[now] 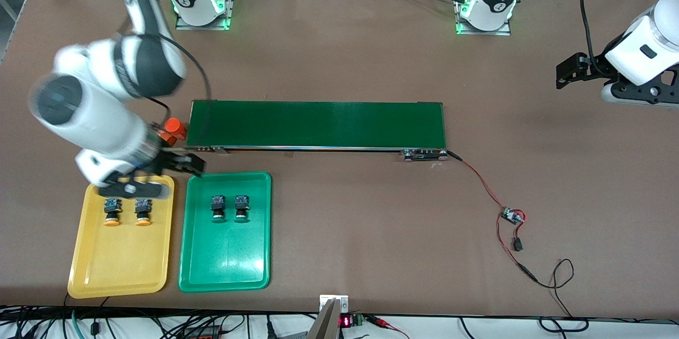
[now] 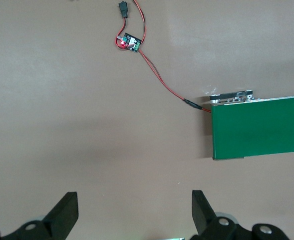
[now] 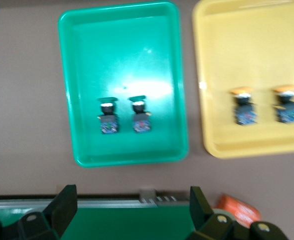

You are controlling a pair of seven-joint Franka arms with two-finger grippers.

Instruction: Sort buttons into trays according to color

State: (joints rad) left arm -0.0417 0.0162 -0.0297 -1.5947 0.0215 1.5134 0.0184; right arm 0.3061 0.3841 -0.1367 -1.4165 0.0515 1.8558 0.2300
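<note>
Right end effector [image 1: 177, 169] released, over the gap between both trays' upper edges; yellow buttons [image 1: 127, 210] in yellow tray [image 1: 119, 275], green buttons [image 1: 229, 207] in green tray [image 1: 225, 270]; left end effector [image 2: 134, 212] released, waiting over bare surface [image 1: 371, 222].

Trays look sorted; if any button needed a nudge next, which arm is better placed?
Probably right: its open claw hangs over the yellow tray, beside the green tray. The left claw, open, waits at the left arm's end.
</note>
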